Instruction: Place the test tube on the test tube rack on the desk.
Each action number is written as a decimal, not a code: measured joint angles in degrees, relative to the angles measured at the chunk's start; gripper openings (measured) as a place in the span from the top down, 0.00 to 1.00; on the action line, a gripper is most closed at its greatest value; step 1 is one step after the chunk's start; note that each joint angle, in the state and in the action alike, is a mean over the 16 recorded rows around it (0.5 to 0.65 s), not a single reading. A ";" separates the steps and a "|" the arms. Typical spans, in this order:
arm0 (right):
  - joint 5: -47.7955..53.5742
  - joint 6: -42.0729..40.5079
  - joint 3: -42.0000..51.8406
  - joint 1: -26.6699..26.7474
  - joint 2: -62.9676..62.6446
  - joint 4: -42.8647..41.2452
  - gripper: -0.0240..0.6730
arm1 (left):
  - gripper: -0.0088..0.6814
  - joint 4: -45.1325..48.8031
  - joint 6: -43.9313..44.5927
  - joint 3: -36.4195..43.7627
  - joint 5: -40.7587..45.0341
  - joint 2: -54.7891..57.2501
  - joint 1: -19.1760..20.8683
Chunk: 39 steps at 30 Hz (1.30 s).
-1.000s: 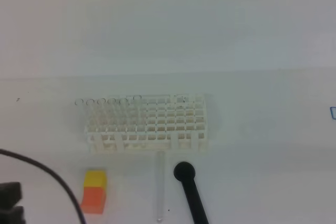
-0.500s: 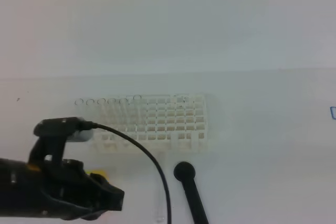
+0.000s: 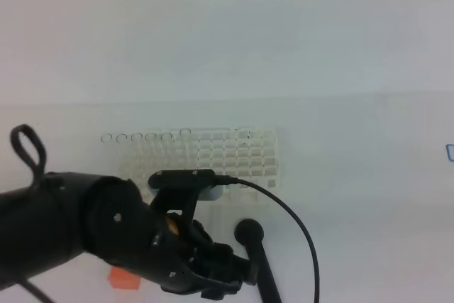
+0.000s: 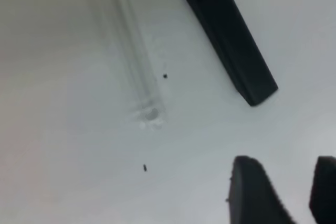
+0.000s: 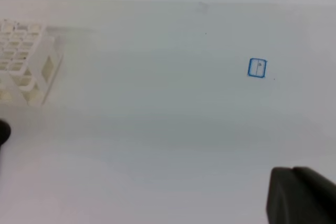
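Left pincer arrived, jaws parted; test tube up-left, untouched.

white grid rack, clear tube, black stick, white desk

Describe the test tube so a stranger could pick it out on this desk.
Find the white grid rack. In front of it lies a black stick, and beside that the test tube, flat on the desk. It is slim, clear glass, nearly see-through.

High overview; two close wrist views
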 joint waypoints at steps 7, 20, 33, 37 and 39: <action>0.01 0.00 0.00 0.00 0.00 0.04 0.97 | 0.45 5.91 -7.09 -3.38 0.80 6.81 -1.26; 0.01 0.00 0.00 0.00 0.00 0.05 0.97 | 0.38 12.47 -11.40 -8.11 2.33 14.14 -1.29; 0.01 0.00 0.00 0.00 0.00 0.05 0.97 | 0.38 15.62 -13.72 -10.61 3.05 18.39 -1.29; 0.01 0.00 0.00 0.00 0.00 0.05 0.97 | 0.38 15.91 -14.18 -10.67 3.19 19.26 -1.29; 0.01 0.00 0.00 0.00 0.00 0.05 0.97 | 0.38 15.98 -14.31 -10.67 3.28 19.63 -1.29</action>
